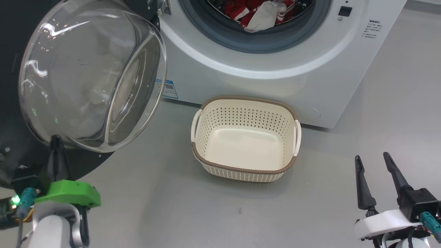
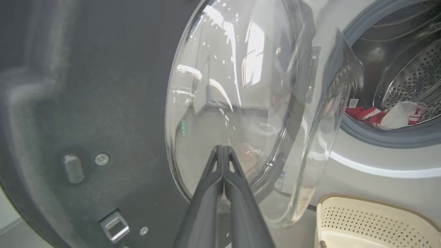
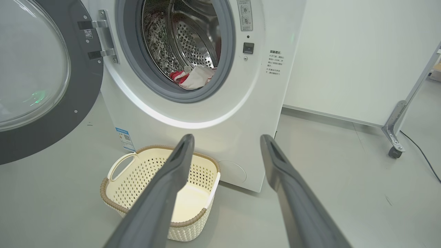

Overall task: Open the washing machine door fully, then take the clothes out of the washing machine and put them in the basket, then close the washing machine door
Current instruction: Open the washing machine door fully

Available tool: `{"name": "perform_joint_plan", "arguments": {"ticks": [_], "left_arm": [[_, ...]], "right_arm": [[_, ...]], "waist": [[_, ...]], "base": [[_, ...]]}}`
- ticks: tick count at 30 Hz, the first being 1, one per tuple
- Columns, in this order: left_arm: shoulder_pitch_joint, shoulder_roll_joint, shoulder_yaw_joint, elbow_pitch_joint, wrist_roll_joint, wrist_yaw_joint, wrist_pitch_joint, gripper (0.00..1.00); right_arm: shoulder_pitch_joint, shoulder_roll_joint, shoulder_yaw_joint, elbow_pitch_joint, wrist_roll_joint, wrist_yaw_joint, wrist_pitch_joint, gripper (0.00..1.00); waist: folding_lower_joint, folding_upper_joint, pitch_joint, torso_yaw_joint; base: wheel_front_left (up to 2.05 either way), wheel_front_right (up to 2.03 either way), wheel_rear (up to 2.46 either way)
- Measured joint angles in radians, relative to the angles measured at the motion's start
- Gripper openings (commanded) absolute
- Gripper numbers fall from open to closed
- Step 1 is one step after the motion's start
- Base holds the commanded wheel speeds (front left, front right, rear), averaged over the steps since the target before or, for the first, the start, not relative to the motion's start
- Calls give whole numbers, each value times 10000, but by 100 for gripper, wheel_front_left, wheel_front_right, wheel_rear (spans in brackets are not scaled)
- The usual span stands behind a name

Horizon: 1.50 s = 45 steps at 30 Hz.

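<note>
Dark matte fingers first. The left tool (image 1: pixel 56 139) is pinched fully together with nothing between the fingers. Its tips sit at the lower edge of the glass bowl (image 1: pixel 93 72); can't tell if they actually touch it. It has a green plastic cover (image 1: pixel 69 193) on the wrist. The right tool (image 1: pixel 372 157) is spread wide and empty, over the grey floor (image 1: pixel 155 206) to the right of the basket, touching nothing.

The basket (image 1: pixel 237 120) is cream plastic, rectangular with rounded corners. It has perforated walls, a brown woven-look rim and a white loop handle on each side. It sits on the floor just in front of the washing machine, smooth bottom bare.

The washing machine door (image 3: pixel 84 86) is swung open to the robot's left. It is a matte dark grey ring around the bulging clear bowl, which is heavy with reflections. Two metal hinge brackets (image 3: pixel 103 38) hold it on the machine side. Its outer edge is cut off in the head view.

The washing machine (image 1: pixel 258 82) has a white front, a grey rubber gasket (image 1: pixel 255 43) and a perforated steel drum (image 3: pixel 193 38). There is a small blue label (image 1: pixel 168 89) low on the front. Its top is out of frame.

The clothes (image 1: pixel 262 13) are red fabric with white stripes, with a white cloth piece on top. They lie at the drum's front lip, by the gasket. The item count is hard to make out.

A white wall panel (image 3: pixel 361 51) and a metal frame leg (image 3: pixel 403 113) on a caster stand beyond.
</note>
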Motion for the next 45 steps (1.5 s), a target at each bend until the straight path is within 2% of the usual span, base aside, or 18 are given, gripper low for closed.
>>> {"name": "perform_joint_plan", "arguments": {"ticks": [5, 15, 27, 28, 29, 30, 34, 35, 36, 37, 38, 45], "left_arm": [[567, -314, -667, -458, 265, -155, 0, 0], [1443, -451, -1450, -1147, 546, -520, 0, 0], [2277, -472, -2031, -1517, 546, -631, 2, 2], [2277, -470, -2050, -1524, 546, -629, 0, 18], [2282, -474, -2065, -1532, 545, -629, 0, 27], [2298, -474, -2075, -1530, 545, -629, 0, 27], [2468, -476, -2100, -1534, 545, -617, 0, 48], [2514, -476, -2121, -1538, 545, -617, 2, 50], [2542, -476, -2144, -1538, 545, -616, 2, 64], [2557, -476, -2174, -1540, 546, -614, 0, 92], [2574, -476, -2199, -1561, 546, -612, 0, 100], [2652, -477, -2288, -1720, 694, -514, 2, 100]], "right_arm": [[1, 142, 136, 19, -2, 75, 0, 100], [3, 209, 322, 12, -73, 86, 0, 100], [11, 451, 679, 13, -130, 173, 0, 100], [11, 456, 700, 13, -130, 173, 0, 100], [11, 454, 708, 13, -132, 173, 0, 100], [11, 454, 723, 12, -134, 173, 0, 100], [22, 456, 731, 10, -142, 171, 0, 100], [26, 460, 723, 8, -142, 171, 0, 100], [30, 466, 711, 2, -142, 161, 0, 100], [38, 470, 696, 0, -142, 161, 0, 100], [59, 472, 673, -2, -140, 161, 0, 100], [239, 483, 543, -48, -138, 67, 0, 100]], "waist": [[0, 0, -176, -189], [0, 0, -438, -611], [0, 0, -681, -1387], [0, 0, -695, -1469], [0, 0, -709, -1550], [0, 0, -724, -1633], [0, 0, -793, -1947], [0, 0, -812, -2020], [0, 0, -832, -2092], [0, 0, -851, -2160], [0, 0, -870, -2226], [0, 0, -942, -2589]], "base": [[0, 0, 0], [0, 0, 0], [0, 0, 0], [0, 0, 0], [0, 0, 0], [0, 0, 0], [0, 0, 0], [0, 0, 0], [0, 0, 0], [0, 0, 0], [0, 0, 0], [0, 0, 0]]}}
